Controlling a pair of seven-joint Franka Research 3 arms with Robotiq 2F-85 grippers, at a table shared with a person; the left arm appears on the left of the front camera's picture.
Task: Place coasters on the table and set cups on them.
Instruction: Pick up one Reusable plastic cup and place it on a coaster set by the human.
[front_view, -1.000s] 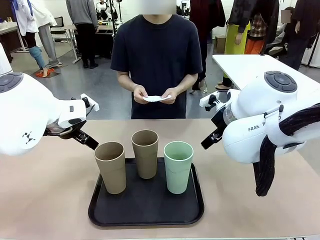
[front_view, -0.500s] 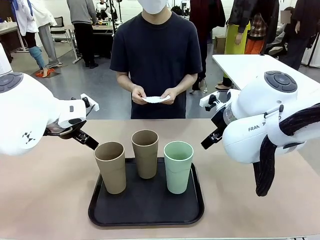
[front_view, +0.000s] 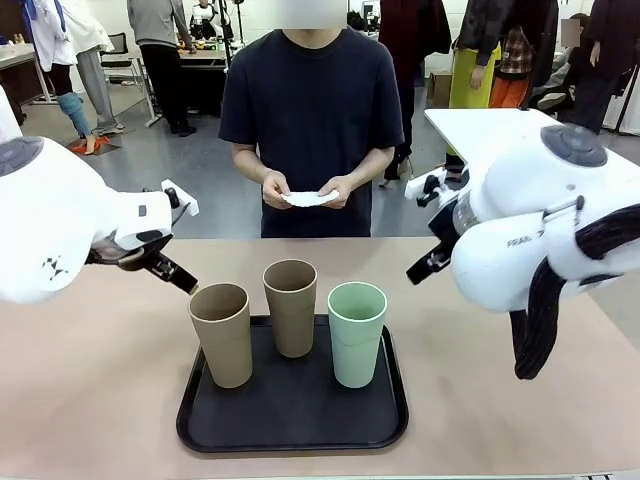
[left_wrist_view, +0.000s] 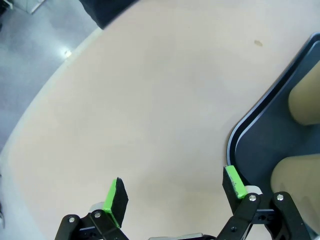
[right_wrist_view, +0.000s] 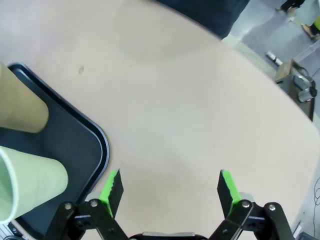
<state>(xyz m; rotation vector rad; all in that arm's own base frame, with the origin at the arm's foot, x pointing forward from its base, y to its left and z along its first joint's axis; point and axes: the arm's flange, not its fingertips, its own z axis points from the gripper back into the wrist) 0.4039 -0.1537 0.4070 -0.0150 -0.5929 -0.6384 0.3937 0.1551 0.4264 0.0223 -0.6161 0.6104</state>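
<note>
Three cups stand on a black tray (front_view: 292, 412): a tan cup (front_view: 220, 333) on the left, a second tan cup (front_view: 290, 306) behind the middle, and a mint green cup (front_view: 357, 332) on the right. Across the table (front_view: 90, 400), a person holds the white coasters (front_view: 310, 197) in both hands at waist height. My left gripper (left_wrist_view: 175, 192) hangs open above bare tabletop beside the tray's left edge (left_wrist_view: 248, 145). My right gripper (right_wrist_view: 169, 188) is open too, over the table just off the tray's right edge (right_wrist_view: 102, 142). Neither holds anything.
The beige tabletop lies bare on both sides of the tray and between it and the person. A white-topped table (front_view: 490, 130) stands at the back right. Other people move about in the room behind.
Both arms have lifted slightly, the right one also drifting a little to the right. The person still holds the coasters in the same place, and the cups have not moved.
</note>
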